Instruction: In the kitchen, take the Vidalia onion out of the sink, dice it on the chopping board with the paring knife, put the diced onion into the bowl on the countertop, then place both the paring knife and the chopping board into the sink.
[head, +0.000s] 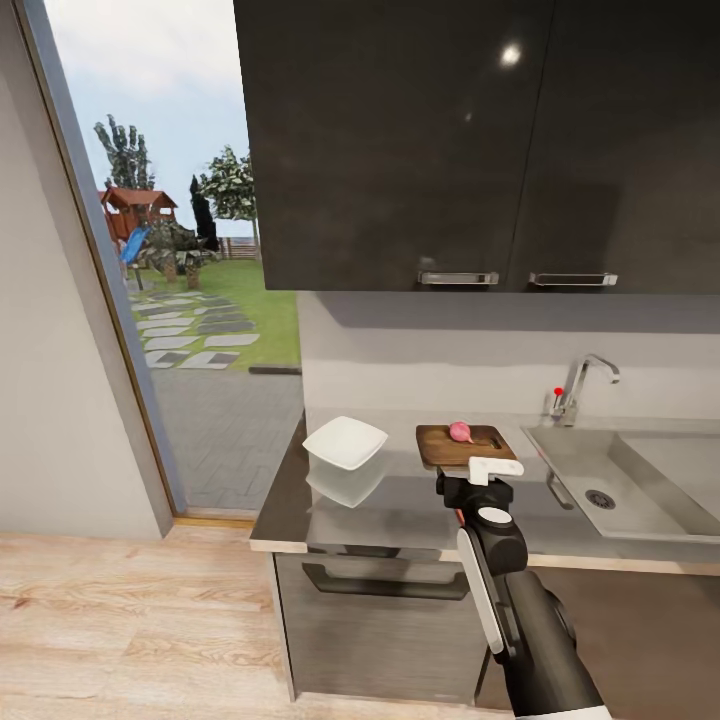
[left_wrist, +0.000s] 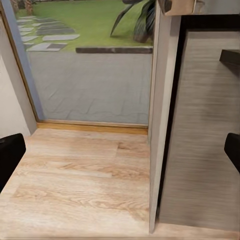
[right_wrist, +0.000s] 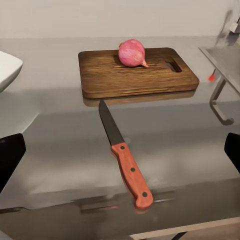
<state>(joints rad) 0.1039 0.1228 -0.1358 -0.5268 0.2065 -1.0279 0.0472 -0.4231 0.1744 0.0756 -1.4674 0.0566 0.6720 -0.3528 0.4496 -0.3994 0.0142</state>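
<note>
The right gripper (head: 478, 470) hangs released over the countertop's (head: 400, 500) front strip, fingers (right_wrist: 11, 155) spread wide around nothing. Just ahead of it lies the paring knife (right_wrist: 124, 152), untouched, its tip near the chopping board's (right_wrist: 135, 72) front edge. The Vidalia onion (right_wrist: 132, 53) sits whole on the board's far side, by the slot handle, so it is already out of the sink (head: 620, 480). The bowl (head: 345, 442) waits at the counter's left end. Dicing, filling the bowl and sinking the tools remain. The left gripper's fingers (left_wrist: 10, 155), also apart, point at the wood floor (left_wrist: 75, 180).
</note>
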